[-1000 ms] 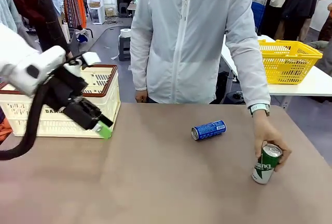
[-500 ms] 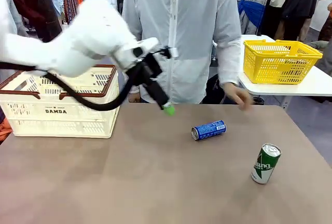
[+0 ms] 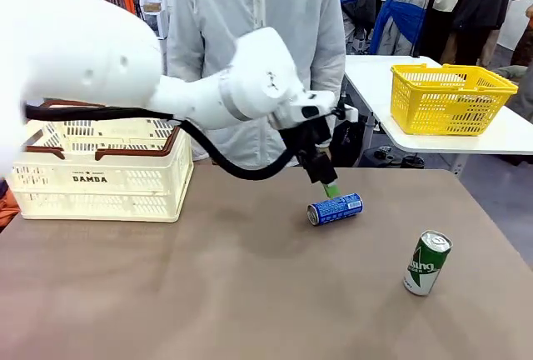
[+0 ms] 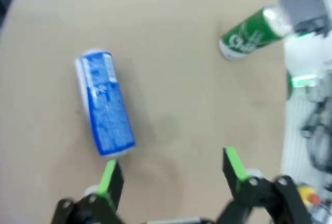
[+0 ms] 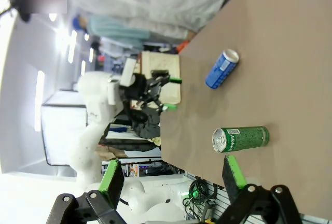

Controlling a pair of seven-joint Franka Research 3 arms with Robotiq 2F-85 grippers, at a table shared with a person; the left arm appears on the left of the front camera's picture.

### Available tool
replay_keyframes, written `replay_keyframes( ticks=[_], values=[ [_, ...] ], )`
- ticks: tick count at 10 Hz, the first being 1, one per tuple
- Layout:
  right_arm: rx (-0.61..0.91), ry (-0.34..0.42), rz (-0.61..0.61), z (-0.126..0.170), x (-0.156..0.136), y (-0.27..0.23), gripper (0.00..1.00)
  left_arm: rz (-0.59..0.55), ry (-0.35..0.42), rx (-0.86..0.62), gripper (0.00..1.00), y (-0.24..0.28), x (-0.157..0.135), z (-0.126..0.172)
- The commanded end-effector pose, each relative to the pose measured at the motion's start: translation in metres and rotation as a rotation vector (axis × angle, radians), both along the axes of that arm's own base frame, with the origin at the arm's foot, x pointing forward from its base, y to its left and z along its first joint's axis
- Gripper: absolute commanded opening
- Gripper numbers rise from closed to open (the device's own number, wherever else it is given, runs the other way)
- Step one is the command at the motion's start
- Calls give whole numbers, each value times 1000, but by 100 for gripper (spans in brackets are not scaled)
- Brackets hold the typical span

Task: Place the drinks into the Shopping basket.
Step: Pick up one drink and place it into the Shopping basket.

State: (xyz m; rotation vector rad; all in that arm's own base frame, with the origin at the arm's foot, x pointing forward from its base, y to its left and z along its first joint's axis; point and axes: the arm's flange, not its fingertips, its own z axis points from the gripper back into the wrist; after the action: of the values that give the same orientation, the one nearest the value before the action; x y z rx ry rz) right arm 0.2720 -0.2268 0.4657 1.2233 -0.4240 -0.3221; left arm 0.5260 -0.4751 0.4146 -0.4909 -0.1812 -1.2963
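Drinks both on table (image 3: 208,293): blue Pocari Sweat can (image 3: 335,208) on its side mid-table, green can (image 3: 428,262) upright nr R edge. L gripper (image 3: 331,187) spread open just above blue can. R gripper (image 5: 171,169) open, empty. DAMDA basket (image 3: 100,178) far L.

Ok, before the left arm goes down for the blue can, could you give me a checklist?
1. Left gripper open: ok.
2. Blue metal can lying on its side, no hand on it: ok.
3. Can centred between the fingers: not ok, it lies off toward one finger.
4. Upright green metal can apart from it: ok.
5. Room in cream slotted plastic basket: cannot tell.
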Motion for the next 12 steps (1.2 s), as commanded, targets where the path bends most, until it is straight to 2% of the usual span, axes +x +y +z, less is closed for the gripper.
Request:
replay_keyframes(
  ticks=[1, 2, 5, 6, 8, 10, 12],
  values=[
    [13, -31, -4, 3, 1, -1, 100, -59, -42, 44, 100, -37, 33, -7],
    [13, -31, -4, 3, 1, -1, 100, -61, -47, 84, 100, -53, 46, -23],
    [13, -31, -4, 3, 1, -1, 100, 1, -190, 227, 100, -84, 58, -62],
    [13, -31, -4, 3, 1, -1, 100, -30, -161, 234, 100, -90, 58, -68],
    [13, -31, -4, 3, 1, -1, 100, -39, -152, 270, 100, -98, 59, -84],
    [13, -31, -4, 3, 1, -1, 100, -34, -187, 287, 100, -100, 62, -95],
    [13, -31, -4, 3, 1, -1, 100, -39, -186, 290, 100, -101, 65, -102]
  ],
)
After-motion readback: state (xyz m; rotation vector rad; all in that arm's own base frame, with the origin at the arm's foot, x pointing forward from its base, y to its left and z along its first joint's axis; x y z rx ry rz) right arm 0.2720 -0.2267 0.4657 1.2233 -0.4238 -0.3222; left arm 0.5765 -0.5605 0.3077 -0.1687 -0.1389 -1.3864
